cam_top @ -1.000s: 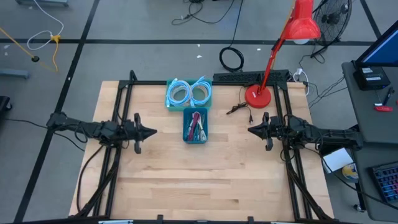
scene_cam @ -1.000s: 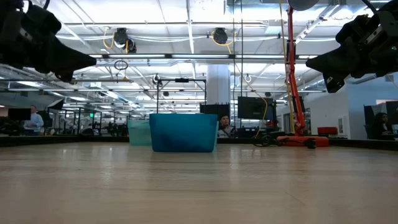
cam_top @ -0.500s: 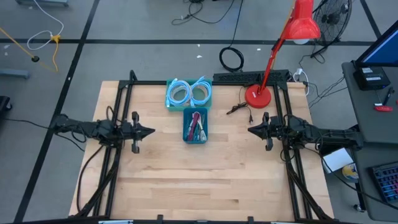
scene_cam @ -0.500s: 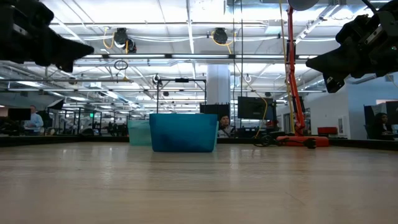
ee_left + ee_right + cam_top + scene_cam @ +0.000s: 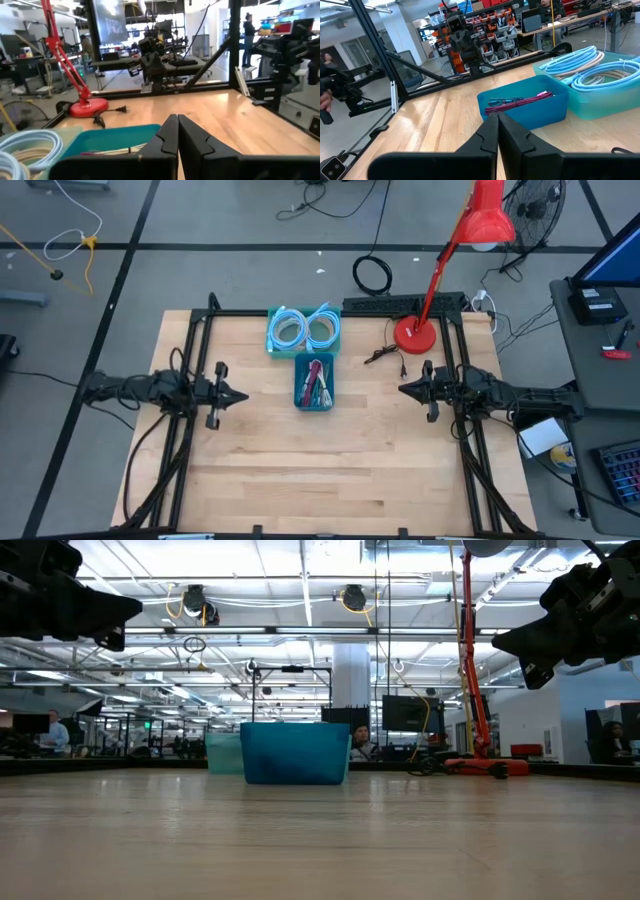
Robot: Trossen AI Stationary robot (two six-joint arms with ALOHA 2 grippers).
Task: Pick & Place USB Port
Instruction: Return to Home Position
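Left gripper (image 5: pixel 244 394) is drawing back toward its own side of the table, fingers pressed together on nothing. Right gripper (image 5: pixel 403 390) is sitting unmoved opposite, also clamped empty. Reading this as parking, the job being done. USB cables (image 5: pixel 316 380) are lying in the blue bin (image 5: pixel 314 408) mid-table. Cables and bin are both running far edge to near edge, with the green bin (image 5: pixel 270 332) touching behind

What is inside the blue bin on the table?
Inside the blue bin lies a loose bundle of cables, magenta and dark ones. The bin's floor beneath them is covered, so anything under them cannot be seen.
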